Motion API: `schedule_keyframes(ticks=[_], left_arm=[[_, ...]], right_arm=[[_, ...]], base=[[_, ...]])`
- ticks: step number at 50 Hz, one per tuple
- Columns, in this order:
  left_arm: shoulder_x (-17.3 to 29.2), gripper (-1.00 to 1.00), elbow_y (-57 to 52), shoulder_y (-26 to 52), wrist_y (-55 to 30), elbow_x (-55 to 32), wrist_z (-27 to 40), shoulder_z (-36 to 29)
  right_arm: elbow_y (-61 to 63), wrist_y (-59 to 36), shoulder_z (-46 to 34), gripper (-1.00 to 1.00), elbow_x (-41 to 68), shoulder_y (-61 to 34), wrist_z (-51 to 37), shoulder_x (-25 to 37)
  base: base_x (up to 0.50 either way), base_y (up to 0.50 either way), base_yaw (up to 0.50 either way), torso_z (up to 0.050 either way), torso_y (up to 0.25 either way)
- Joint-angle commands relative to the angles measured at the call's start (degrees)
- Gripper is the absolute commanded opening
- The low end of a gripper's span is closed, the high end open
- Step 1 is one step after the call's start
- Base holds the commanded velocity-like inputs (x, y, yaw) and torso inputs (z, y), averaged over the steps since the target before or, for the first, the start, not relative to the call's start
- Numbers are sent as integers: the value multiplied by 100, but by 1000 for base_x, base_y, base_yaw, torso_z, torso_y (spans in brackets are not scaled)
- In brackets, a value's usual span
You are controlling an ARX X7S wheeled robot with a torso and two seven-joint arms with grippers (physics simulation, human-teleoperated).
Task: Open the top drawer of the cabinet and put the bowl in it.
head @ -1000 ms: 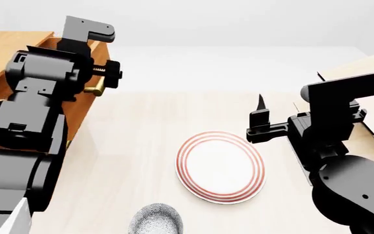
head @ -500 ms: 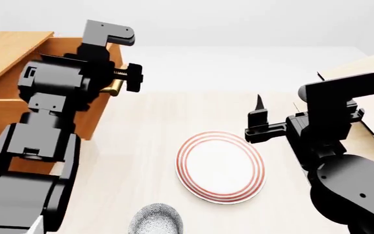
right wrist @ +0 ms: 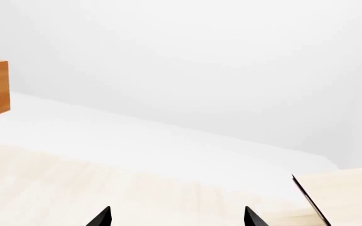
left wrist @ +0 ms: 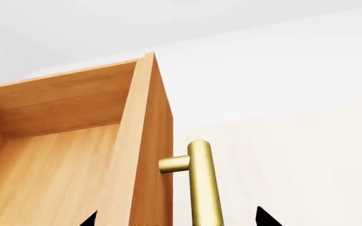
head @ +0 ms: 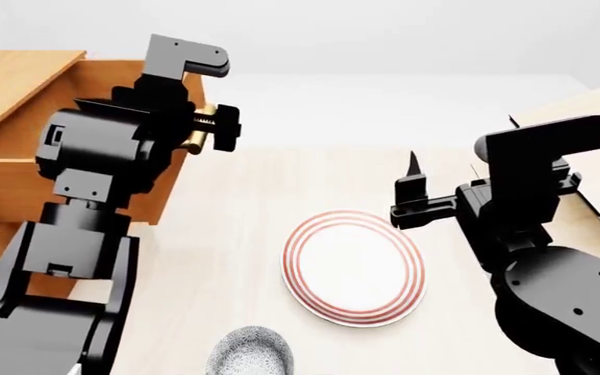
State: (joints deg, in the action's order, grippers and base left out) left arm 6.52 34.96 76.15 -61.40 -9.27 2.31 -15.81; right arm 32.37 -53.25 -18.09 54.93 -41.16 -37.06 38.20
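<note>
Drawer handle (left wrist: 201, 188), a brass bar, stands between the spread tips of the left end effector (left wrist: 176, 220), which has not closed on it. The top drawer (head: 29, 148) is pulled out from the cabinet (head: 8, 74). The right end effector (right wrist: 177, 217) hangs released above the desk (head: 227, 258), with the bowl (head: 250, 351) well apart at the near edge, beside the plate (head: 355, 266).

Pale wood-grain tabletop (head: 227, 258), filling the lower and middle of the head view; light, faint streaked grain, evenly lit, without hard shadows. Beyond its far edge, a plain white floor or ground band (head: 383, 109) across the upper middle of the frame. Behind that, a featureless pale grey-white wall (head: 383, 35) along the top; seam between band and wall soft and barely marked. Same white backdrop across most of the right wrist view (right wrist: 187, 70). At the right edge of the head view, a pale tilted plank rack (head: 592, 109), partly hidden. Lighting diffuse and uniform.
</note>
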Motion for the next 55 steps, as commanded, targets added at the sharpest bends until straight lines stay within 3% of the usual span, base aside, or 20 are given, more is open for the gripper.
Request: schedule_keyframes(ticks=[1, 35, 55], left_arm=[[-66, 100, -9, -453, -275, -525, -482, -90], [-316, 100, -759, -656, -699, -916, -384, -303], [106, 100, -1226, 136, -859, -968, -96, 64]], right_arm=[[-22, 19, -20, 100, -1, -1, 0, -1], [-74, 185, -4, 100, -40, 137, 53, 49], [-58, 190, -17, 100, -20, 121, 25, 47]], base=[[-10, 0, 4, 0, 0], [-10, -1, 3, 0, 2], [-3, -1, 0, 0, 0]])
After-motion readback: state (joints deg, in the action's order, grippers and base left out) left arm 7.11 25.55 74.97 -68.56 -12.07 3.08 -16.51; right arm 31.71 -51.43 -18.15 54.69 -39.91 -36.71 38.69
